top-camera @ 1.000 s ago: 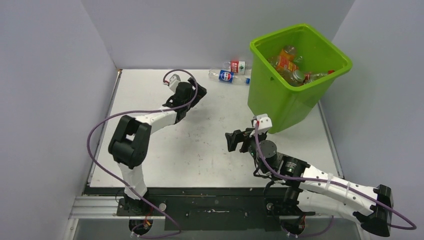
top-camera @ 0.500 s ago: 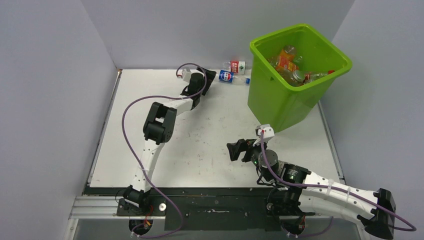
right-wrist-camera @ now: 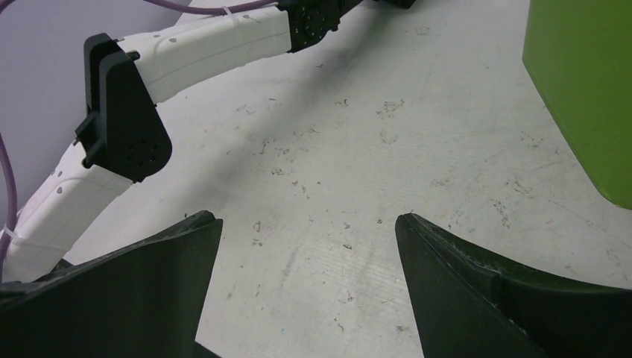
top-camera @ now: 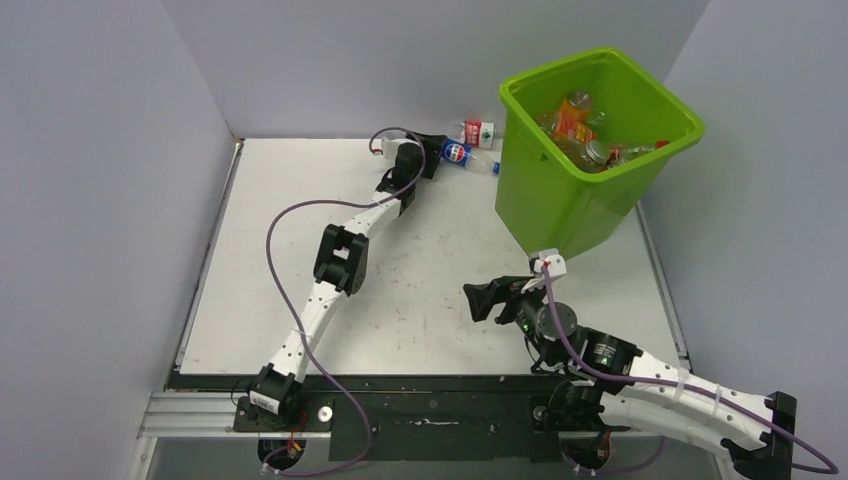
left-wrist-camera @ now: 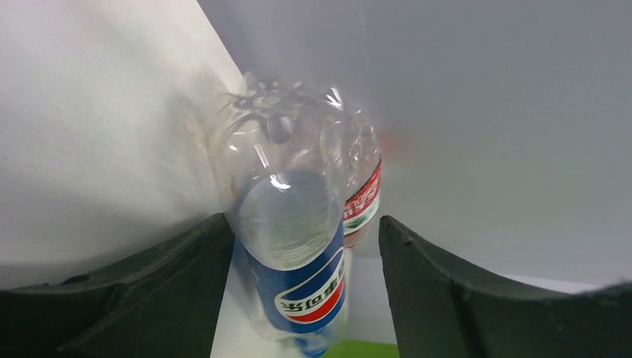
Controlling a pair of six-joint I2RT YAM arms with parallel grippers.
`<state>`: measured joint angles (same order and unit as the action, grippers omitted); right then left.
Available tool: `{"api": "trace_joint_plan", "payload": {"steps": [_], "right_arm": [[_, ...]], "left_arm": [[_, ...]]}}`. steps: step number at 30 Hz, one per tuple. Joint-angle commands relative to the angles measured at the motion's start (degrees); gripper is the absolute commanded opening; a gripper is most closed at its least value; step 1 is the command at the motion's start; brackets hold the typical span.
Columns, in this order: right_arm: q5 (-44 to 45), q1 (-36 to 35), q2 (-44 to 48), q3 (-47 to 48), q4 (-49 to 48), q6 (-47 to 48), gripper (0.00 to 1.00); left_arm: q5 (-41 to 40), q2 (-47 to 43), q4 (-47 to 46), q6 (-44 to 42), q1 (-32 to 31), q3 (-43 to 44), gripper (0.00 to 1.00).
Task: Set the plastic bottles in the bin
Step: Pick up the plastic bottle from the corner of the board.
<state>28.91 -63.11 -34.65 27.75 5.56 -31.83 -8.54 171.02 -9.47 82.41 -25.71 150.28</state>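
Observation:
Two plastic bottles lie at the table's back edge, left of the bin: a clear one with a blue Pepsi label (top-camera: 455, 153) (left-wrist-camera: 292, 253) and behind it one with a red label (top-camera: 476, 131) (left-wrist-camera: 363, 200). My left gripper (top-camera: 430, 152) (left-wrist-camera: 304, 221) is stretched out to them, open, with the Pepsi bottle's base between its fingers; one finger is against the bottle and a gap shows beside the other. The lime-green bin (top-camera: 560, 205) stands at the back right with several bottles (top-camera: 585, 135) inside. My right gripper (top-camera: 487, 300) (right-wrist-camera: 305, 216) hovers open and empty over bare table.
Grey walls close the table at the back and both sides. The left arm's white links and purple cable (top-camera: 300, 215) run diagonally across the table's middle. The bin's wall (right-wrist-camera: 581, 89) stands close to the right gripper's right side.
The left arm has stretched toward the back wall and brought its jaws around the Pepsi bottle, narrowing them. The right arm has drawn back toward the near edge.

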Motion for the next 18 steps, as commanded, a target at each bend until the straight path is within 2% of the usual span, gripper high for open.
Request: {"api": "trace_joint_plan", "payload": {"steps": [1,5,9,13,18], "right_arm": [[2.66,-0.41,1.25,2.82,1.00,2.25,0.90],[3.99,-0.42,1.11,2.18,1.16,2.95,0.90],[4.73,-0.35,0.31,1.86,0.94,2.93,0.90],[4.93,-0.35,-0.30,2.15,0.77,2.87,0.90],[4.48,-0.39,-1.06,4.44,0.99,3.76,0.90]], "left_arm": [[-1.70,7.35,-0.53,3.86,-0.64,3.98,0.61],[-3.78,7.30,-2.63,3.44,-0.66,2.96,0.35],[-4.47,4.30,-8.58,2.75,-0.19,-2.17,0.18],[-4.43,-5.35,-23.67,2.03,0.43,-19.70,0.00],[-4.21,-22.42,-44.00,0.40,2.42,-45.80,0.00]]}}
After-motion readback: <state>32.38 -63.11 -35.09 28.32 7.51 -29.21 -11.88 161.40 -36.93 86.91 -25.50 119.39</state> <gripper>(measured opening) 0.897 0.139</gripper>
